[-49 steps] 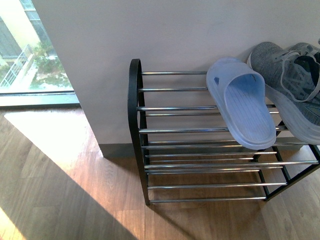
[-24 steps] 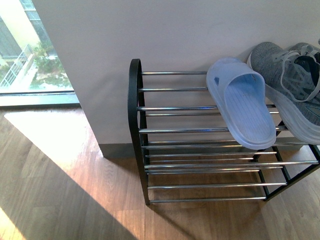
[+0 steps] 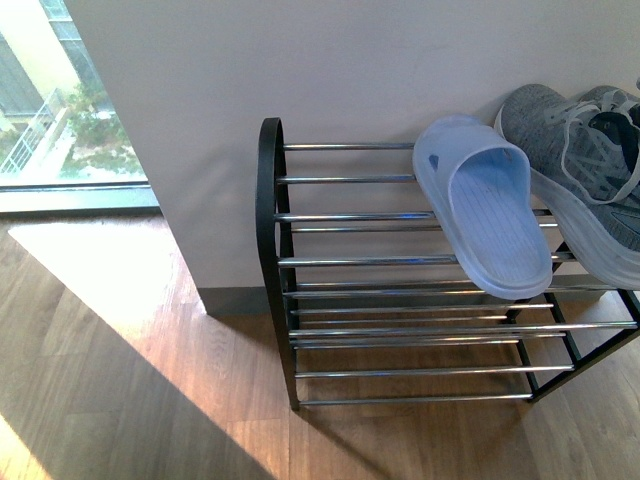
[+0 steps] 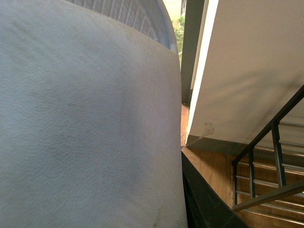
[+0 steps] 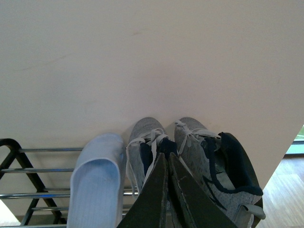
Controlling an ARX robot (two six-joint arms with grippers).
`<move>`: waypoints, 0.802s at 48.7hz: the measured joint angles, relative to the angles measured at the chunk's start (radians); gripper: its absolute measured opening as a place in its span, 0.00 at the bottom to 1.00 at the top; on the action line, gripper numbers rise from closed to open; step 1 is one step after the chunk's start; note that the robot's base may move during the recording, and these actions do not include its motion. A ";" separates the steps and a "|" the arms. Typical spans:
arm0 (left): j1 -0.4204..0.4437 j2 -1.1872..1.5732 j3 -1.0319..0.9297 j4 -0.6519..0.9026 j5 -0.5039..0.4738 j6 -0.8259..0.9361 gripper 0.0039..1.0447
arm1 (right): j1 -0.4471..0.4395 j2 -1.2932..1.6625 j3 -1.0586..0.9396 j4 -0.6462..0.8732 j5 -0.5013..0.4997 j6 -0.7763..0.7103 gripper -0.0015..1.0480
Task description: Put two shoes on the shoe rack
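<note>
Front view: the rack (image 3: 400, 262) stands against the wall (image 3: 300, 60), seen from above. One slide (image 3: 483, 205) lies on the top tier, toe toward the wall, heel overhanging the front bar. Just beside it, at the frame's right edge, sits a sneaker (image 3: 585, 170); the two appear to touch. The top tier between the slide and the black side frame (image 3: 268, 190) carries no shoe. Neither arm shows here.

Left wrist view: a pale, finely textured surface fills most of the frame, with a ribbed band at its far edge. You should read this as the second slide (image 4: 85, 123), held close under the camera, clear of the rack. The fingers are mostly hidden, so you cannot tell from this view whether the left gripper is closed on it, although that is likely. The rack's side frame and bars show low in the corner, beyond the slide.

Right wrist view: the right gripper (image 5: 167, 166) has its two dark fingers (image 5: 154, 199) pressed together with nothing visibly between them. Beyond them both sneakers (image 5: 204, 156) sit side by side on the top tier, toes to the wall, the slide beside them.

Step in hand: three shoes are racked; the second slide appears to be the last.

Next move: carry the left arm over the open stretch of the top tier. Align the slide's toe with the wall, parallel to its mate. Lower it onto the bars before releasing.
</note>
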 joint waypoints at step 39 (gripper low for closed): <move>0.000 0.000 0.000 0.000 0.001 0.000 0.02 | 0.000 -0.507 -0.082 -0.396 0.000 0.000 0.02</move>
